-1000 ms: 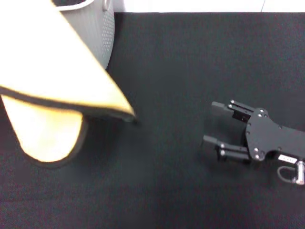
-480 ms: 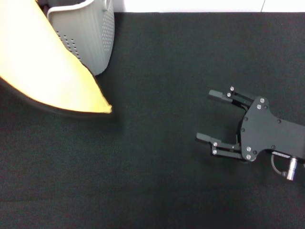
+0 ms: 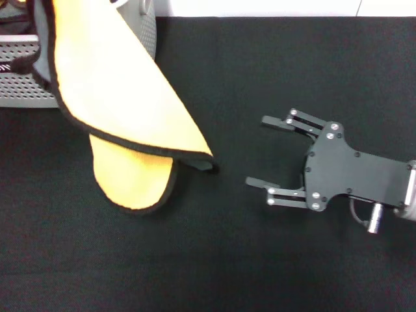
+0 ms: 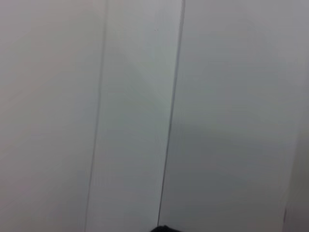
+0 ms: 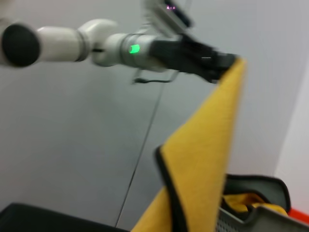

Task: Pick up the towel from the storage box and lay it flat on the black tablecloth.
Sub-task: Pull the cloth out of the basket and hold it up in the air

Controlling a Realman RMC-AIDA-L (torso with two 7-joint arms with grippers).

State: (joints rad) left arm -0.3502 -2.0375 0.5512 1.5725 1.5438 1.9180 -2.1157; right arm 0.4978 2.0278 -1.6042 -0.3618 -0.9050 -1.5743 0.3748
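The towel [image 3: 117,97] hangs from the upper left in the head view, yellow face out, with thin black edging and a grey-green strip at its top. Its lower fold [image 3: 133,182] is low over the black tablecloth [image 3: 214,260]; I cannot tell whether it touches. In the right wrist view my left gripper [image 5: 226,62] is shut on the towel's [image 5: 203,154] top corner, held high. The storage box [image 3: 19,88] stands behind the towel at the far left. My right gripper [image 3: 256,151] is open and empty, low over the tablecloth right of the towel's corner.
A bunched yellow-and-black cloth [image 5: 253,195] lies in the storage box [image 5: 251,222]. A pale wall [image 4: 145,116] fills the left wrist view. A white strip [image 3: 260,8] runs along the tablecloth's far edge.
The towel has swung down and to the right, and its lower fold now hangs near the cloth. My right gripper has moved left and a little farther away, toward the towel.
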